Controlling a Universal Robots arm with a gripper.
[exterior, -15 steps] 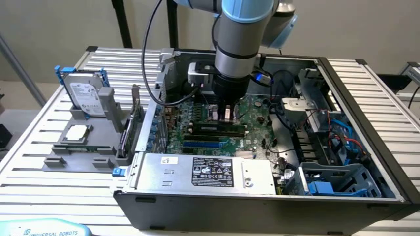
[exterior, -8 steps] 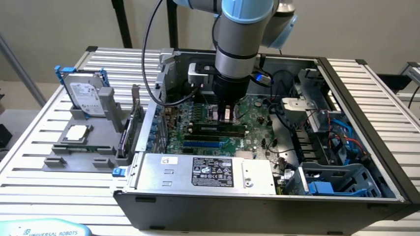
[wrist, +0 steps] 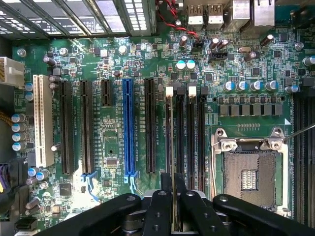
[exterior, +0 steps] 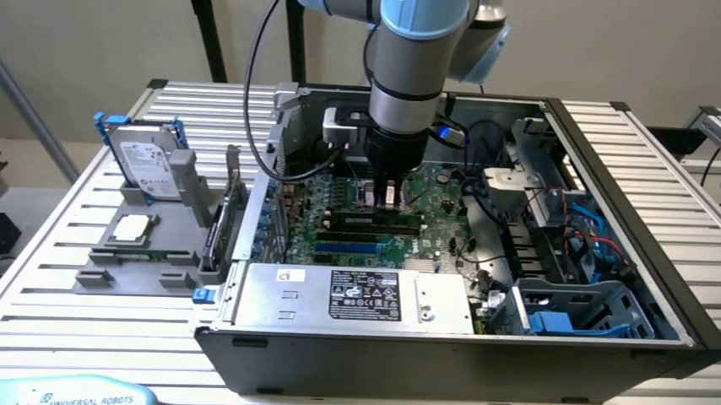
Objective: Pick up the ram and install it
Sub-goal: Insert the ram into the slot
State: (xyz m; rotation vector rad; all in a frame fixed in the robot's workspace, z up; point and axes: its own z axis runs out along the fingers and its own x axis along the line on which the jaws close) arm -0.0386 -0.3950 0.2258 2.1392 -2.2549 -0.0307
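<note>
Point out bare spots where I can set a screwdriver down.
Free: slatted table in front of the grey fixture, and the slats at the exterior view's right of the case. Crowded: motherboard under the gripper.

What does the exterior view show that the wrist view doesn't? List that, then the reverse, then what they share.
Exterior view: the arm, the hard drive and processor chip on the grey holder outside the case, and the power supply.

Wrist view: the open processor socket, the white slot, and a thin board seen edge-on, apparently the ram, gripped over a memory slot.

Both: the motherboard, the blue slot, the memory slots and the end effector, shut.
</note>
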